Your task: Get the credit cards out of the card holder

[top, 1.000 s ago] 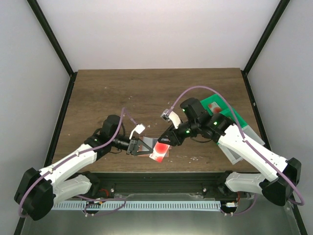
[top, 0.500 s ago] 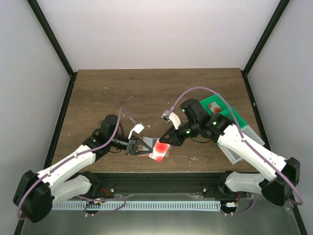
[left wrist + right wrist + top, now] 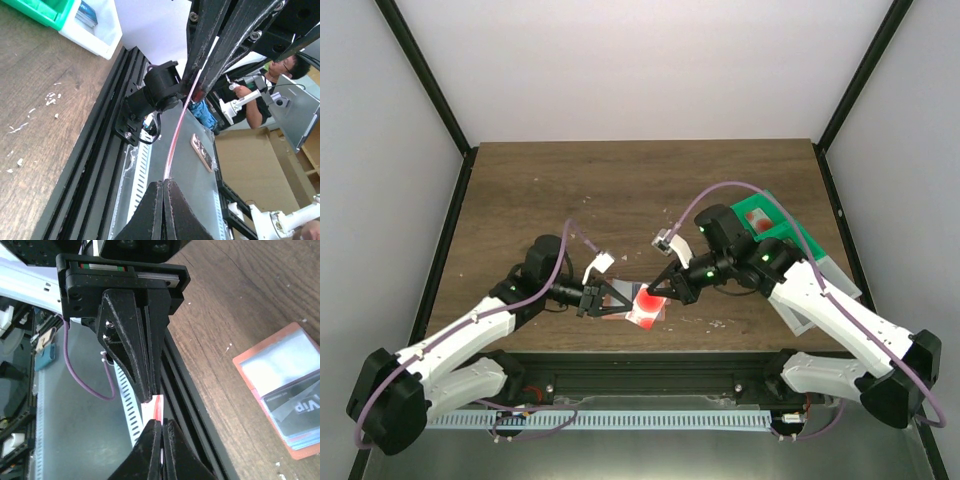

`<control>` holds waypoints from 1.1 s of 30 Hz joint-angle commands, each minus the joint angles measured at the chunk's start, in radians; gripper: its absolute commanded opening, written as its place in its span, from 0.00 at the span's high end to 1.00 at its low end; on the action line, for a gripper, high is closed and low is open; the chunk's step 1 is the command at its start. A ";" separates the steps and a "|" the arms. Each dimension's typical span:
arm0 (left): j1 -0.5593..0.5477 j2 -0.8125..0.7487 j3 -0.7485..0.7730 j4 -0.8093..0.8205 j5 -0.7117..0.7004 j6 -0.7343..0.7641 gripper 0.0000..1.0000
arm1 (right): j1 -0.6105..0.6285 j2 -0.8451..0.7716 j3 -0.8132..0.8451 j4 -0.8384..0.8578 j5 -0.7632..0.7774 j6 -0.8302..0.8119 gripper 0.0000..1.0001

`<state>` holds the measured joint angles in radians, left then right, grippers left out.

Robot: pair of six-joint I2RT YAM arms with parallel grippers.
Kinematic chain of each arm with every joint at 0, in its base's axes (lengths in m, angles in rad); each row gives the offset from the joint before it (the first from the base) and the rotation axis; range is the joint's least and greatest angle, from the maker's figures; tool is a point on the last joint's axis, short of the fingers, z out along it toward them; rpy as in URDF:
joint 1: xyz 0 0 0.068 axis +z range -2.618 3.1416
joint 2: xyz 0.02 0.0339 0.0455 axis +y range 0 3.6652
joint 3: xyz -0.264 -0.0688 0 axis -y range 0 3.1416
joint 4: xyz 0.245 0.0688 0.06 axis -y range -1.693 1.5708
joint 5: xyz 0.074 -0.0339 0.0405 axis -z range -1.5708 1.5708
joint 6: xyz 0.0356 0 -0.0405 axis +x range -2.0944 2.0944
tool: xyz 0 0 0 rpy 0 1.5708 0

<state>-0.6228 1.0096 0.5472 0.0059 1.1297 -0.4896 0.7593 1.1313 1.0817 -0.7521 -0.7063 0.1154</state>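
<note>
So rn both sets of fingers are on the same card. Left fingers (image 3: 161, 194) are pinched fully shut on one end of the red-and-white card (image 3: 645, 311). Right fingers (image 3: 159, 434) are pinched shut on the opposite end, tips facing each other w/ a clear stretch of card between them. The left wrist view shows the card edge-on, just a thin pink line, and it looks bowed, not straight.

Card holder (image 3: 262, 365) lies open and flat on the counter (image 3: 570, 190), off to the side of the right fingers, not touching either arm afaict. A dark card (image 3: 295, 405) w/ "Vip" on it is tucked in its pocket, maybe another under it, can't tell. So imo the task is partway: one card out, at least one to go.

What could go wrong: two grips on one thin bit of plastic. If either arm pulls or twists before the other lets go, the card bends more and could pop out of both. It's also held near the front edge of the counter, so a drop might slide off onto the frame below. Both letting go at once = same result. One side should open cleanly b4 the other moves.
</note>
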 commanded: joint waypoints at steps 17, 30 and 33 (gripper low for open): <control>0.007 -0.062 0.185 -0.352 -0.708 0.201 0.00 | -0.187 -0.014 -0.030 0.266 0.384 0.226 0.99; 0.007 -0.074 0.154 -0.354 -0.760 0.217 0.00 | -0.535 0.097 -0.152 0.586 0.709 0.562 1.00; 0.006 -0.073 0.152 -0.341 -0.677 0.218 0.00 | -0.615 0.133 -0.159 0.616 0.708 0.594 0.99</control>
<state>-0.6167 0.9485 0.7071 -0.3523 0.3801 -0.2863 0.2276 1.2343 0.9249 -0.2340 -0.0631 0.6132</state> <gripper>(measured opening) 0.997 0.015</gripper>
